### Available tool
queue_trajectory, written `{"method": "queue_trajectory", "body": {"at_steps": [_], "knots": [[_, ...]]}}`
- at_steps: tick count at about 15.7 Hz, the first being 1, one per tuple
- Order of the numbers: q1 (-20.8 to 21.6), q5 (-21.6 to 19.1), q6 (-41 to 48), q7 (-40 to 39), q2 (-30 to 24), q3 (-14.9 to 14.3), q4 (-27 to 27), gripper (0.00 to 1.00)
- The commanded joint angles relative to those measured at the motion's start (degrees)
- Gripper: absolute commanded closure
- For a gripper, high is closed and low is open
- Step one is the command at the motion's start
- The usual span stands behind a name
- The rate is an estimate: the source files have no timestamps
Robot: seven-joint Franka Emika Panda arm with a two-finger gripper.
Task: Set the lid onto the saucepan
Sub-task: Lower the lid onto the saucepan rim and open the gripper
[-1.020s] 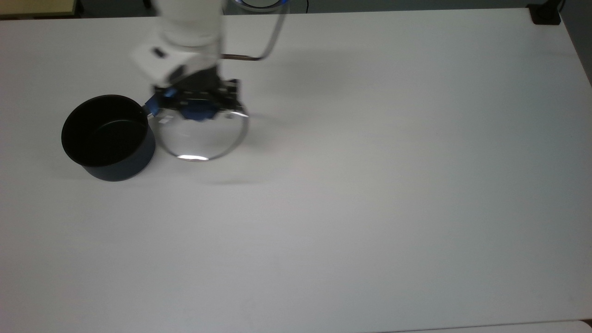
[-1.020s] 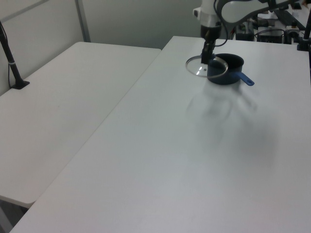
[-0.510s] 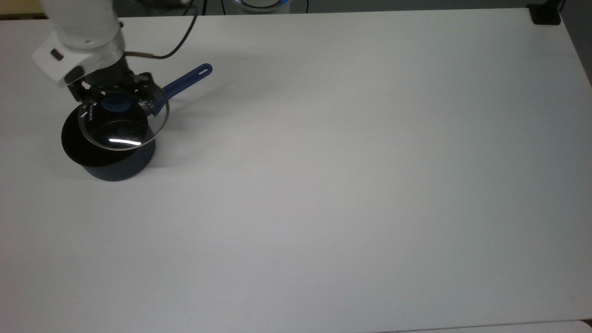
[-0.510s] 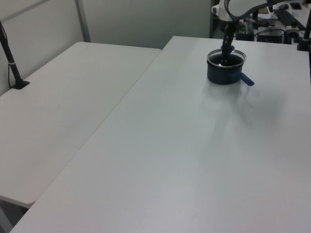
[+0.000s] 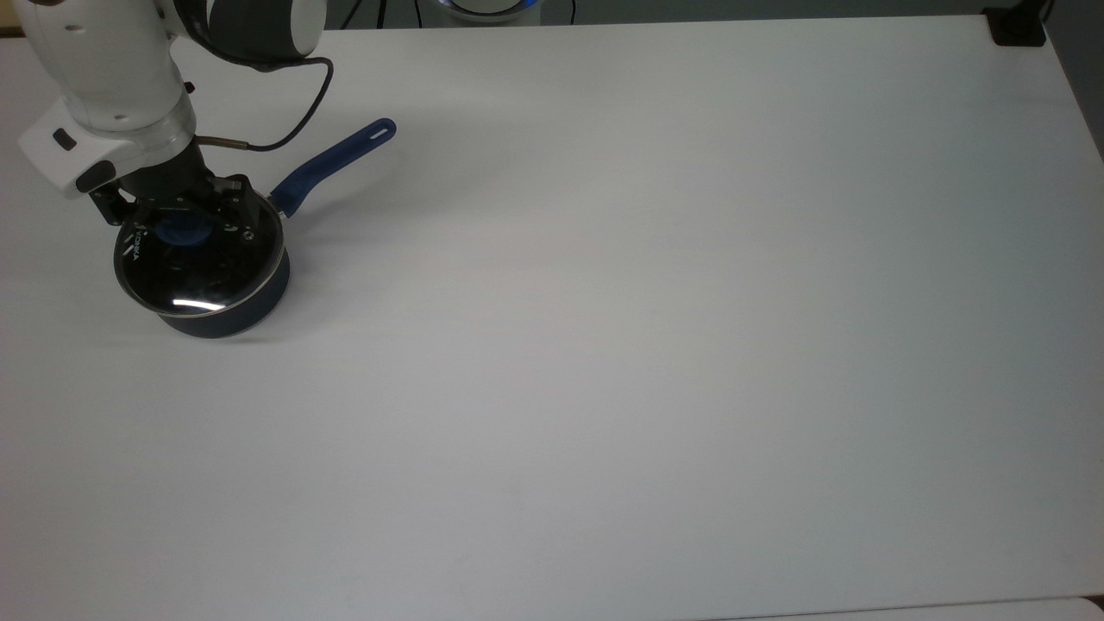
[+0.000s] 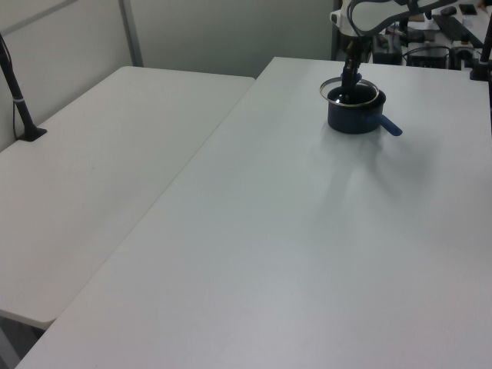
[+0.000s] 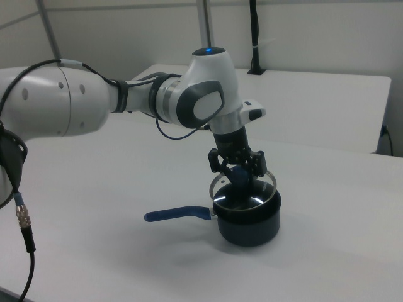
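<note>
1. Over the last second the lid (image 5: 200, 262) had travelled from beside the saucepan (image 5: 231, 309), over the bare table (image 5: 655, 345), to directly above the pot's mouth, and it sat lower than half a second before.
2. The gripper (image 5: 184, 226) was clamped on the lid's blue knob (image 7: 239, 178), its fingers about half open around it.
3. In the top view the lid's metal rim nearly matched the saucepan's rim; in the right view the lid looked tilted and a little off toward the right view's left, just above the pot or touching one edge. Whether it was seated could not be told.
4. The saucepan stood near the top view's left edge, its long blue handle (image 5: 332, 165) pointing up and to the top view's right.
5. The lid was probably stiff, fairly light, smooth and breakable, so the knob seemed the only sound hold, and a gentle, level lowering before letting go looked wise.
</note>
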State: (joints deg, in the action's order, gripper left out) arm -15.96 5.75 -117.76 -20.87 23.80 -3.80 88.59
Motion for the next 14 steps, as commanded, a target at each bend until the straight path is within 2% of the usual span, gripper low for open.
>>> {"method": "queue_trajectory", "body": {"at_steps": [1,5,8,12,13,14], "knots": [[-0.2,-0.6,0.5,-1.2,1.1,0.1,-1.5,0.49],[-0.3,-0.4,0.6,-2.1,1.1,0.1,-1.3,0.47],[-0.3,-0.4,0.8,-2.2,1.0,0.0,-1.1,0.37],[-0.6,-0.3,0.9,-2.2,0.9,-0.3,-0.9,0.35],[-0.7,-0.4,1.0,-2.2,0.9,-0.4,-0.9,0.2],[-0.7,-0.4,1.0,-1.6,0.6,-0.4,-0.9,0.0]]}}
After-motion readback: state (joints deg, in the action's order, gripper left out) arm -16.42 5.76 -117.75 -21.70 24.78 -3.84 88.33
